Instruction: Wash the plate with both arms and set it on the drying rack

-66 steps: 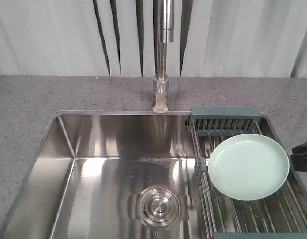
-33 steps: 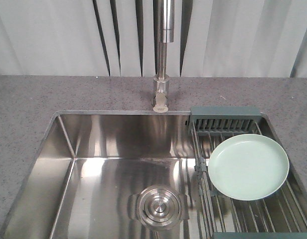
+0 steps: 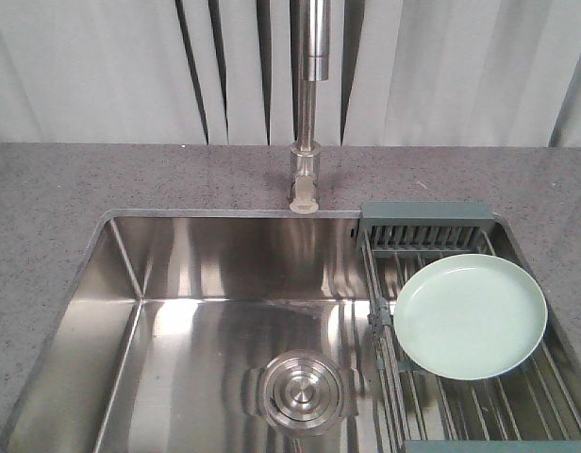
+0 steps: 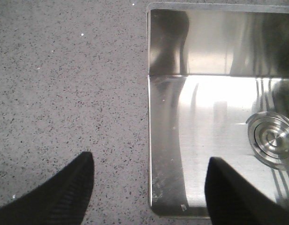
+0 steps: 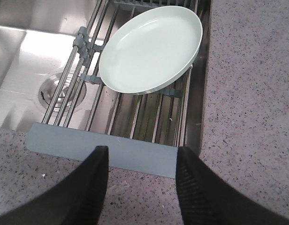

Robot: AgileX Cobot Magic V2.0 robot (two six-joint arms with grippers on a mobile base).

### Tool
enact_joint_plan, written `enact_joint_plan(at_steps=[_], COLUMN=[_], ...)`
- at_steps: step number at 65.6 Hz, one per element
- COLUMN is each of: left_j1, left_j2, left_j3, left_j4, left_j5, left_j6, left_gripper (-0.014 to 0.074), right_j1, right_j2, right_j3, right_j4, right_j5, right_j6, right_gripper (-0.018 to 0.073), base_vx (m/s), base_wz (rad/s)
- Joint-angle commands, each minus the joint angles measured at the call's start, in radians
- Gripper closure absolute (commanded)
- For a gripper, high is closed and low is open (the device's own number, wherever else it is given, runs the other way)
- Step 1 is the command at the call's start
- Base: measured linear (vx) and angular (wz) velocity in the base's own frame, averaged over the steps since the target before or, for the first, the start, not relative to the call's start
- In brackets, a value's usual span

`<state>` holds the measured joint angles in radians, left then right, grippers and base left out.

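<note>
Seeing the mint-green plate (image 5: 151, 47) flat on the drying rack (image 5: 102, 152), just beyond my right pincer (image 5: 140, 180), the nearer one; both pincers gape empty, left pincer (image 4: 149, 192) beside the sink (image 4: 201, 112).

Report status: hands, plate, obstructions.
Left hand open, empty, over the sink's edge. Right hand open, empty, near the drying rack. Plate lying on the rack rods. Nothing in the way.

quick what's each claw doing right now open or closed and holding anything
Left claw: open, empty, above the sink edge.
Right claw: open, empty, clear of the plate lying on the rack.
</note>
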<state>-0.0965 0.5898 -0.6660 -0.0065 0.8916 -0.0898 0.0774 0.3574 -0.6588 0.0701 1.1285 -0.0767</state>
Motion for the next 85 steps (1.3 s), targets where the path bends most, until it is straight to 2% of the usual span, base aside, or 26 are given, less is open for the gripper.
enact_joint_plan(at_steps=[1,51,70,77,85], left_j1=[0.002,0.002,0.002,0.002,0.002], left_j2=[0.001,0.001,0.003,0.035,0.117], left_j3=[-0.025,-0.025,-0.028,-0.06,-0.142], left_j4=[-0.002,0.007,-0.015,-0.043,-0.102], left_j5=[-0.055,-0.076,-0.163,-0.159,-0.124], left_j6=[-0.007,-0.007,-0.015,0.013,0.09], left_gripper=[0.0129,0.0129,0.0129,0.0129,0.0129], right_j1=[0.0,0.0,0.0,0.0,0.0], right_j2=[0.01,0.01,0.01,0.01,0.01], right_j3=[-0.021,-0.021,-0.021,-0.021,-0.021], right_j4=[-0.005,-0.005,-0.005,-0.005,-0.005], right_j5=[-0.06,-0.056,-0.056,-0.056,-0.056], right_j6=[-0.001,-0.002,-0.002,-0.002,-0.002], right_gripper=[0.0223,0.0223,0.0223,0.0223,0.0223], base_vx=[0.0,0.0,0.0,0.0,0.0], base_wz=[0.0,0.0,0.0,0.0,0.0])
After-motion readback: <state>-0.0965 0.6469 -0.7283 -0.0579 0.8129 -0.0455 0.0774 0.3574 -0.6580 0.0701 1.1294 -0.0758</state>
